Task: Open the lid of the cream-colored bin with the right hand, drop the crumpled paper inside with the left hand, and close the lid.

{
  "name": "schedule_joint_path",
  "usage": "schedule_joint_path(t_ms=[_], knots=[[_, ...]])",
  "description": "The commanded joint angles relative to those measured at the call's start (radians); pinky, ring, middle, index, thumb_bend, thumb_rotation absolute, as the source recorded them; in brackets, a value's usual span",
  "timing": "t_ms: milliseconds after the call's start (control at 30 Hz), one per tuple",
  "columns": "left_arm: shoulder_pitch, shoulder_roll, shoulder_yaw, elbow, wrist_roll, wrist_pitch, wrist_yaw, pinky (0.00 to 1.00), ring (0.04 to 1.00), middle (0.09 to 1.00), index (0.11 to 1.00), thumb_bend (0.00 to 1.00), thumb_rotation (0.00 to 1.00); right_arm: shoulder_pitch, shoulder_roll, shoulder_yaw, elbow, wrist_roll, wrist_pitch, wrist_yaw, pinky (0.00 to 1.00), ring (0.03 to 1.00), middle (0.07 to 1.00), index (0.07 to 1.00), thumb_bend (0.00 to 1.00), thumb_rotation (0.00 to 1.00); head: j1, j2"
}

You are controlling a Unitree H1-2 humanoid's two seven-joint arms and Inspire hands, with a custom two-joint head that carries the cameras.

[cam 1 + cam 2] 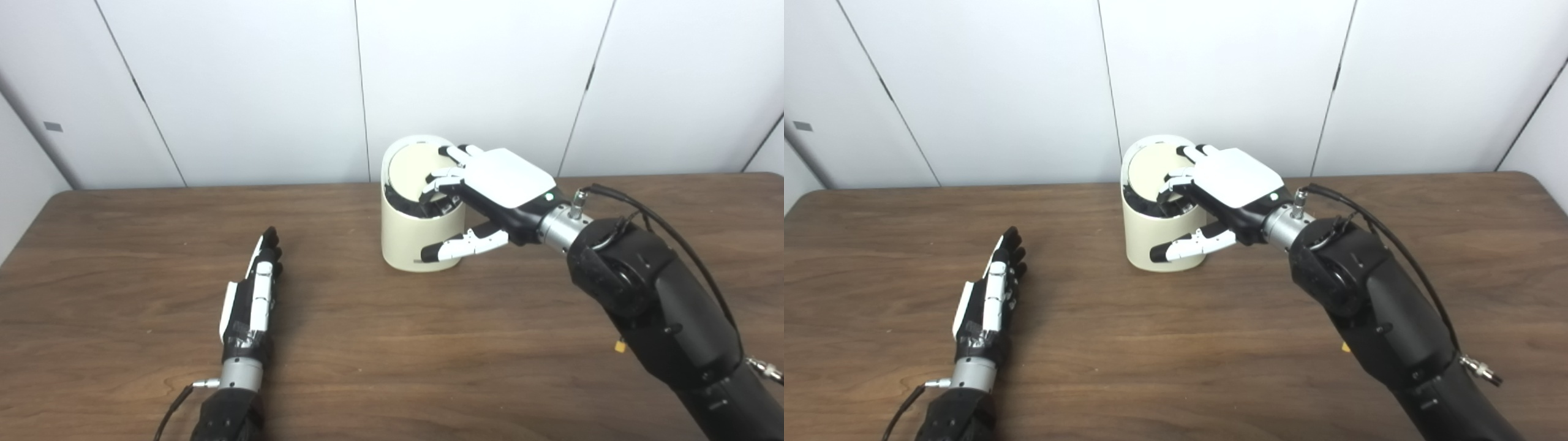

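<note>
Cream-colored bin [407, 242] near counter [429, 343] far edge, lid [411, 168] tilted up. Right robot hand [484, 196] gripping rim; left robot hand [989, 294] flat, empty. Grey wall tag [53, 126] clearer in left eye view.

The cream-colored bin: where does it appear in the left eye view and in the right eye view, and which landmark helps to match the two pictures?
Left eye view: the cream-colored bin stands a little right of centre, at the table's far side.
Right eye view: the bin is just left of centre.
Shared landmark: the right hand on the bin's tilted lid.
</note>
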Motion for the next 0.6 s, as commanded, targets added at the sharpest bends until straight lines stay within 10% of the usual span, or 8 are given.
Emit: schedule_joint_path(t_ms=[0, 567], knots=[[-0.013, -0.001, -0.001, -0.026, -0.007, -0.006, 0.000, 1.00, 1.000, 1.000, 1.000, 0.49, 1.00, 0.006, -0.019, 0.011, 0.001, -0.018, 0.018, 0.062, 1.00, 1.000, 0.860, 0.719, 0.66, 1.00, 0.000, 0.000], [-0.014, 0.003, -0.007, -0.019, 0.008, 0.003, 0.004, 1.00, 1.000, 1.000, 1.000, 0.48, 1.00, 0.021, 0.051, -0.074, -0.025, 0.088, 0.031, -0.047, 1.00, 1.000, 0.967, 0.877, 0.59, 1.00, 0.002, -0.002]])
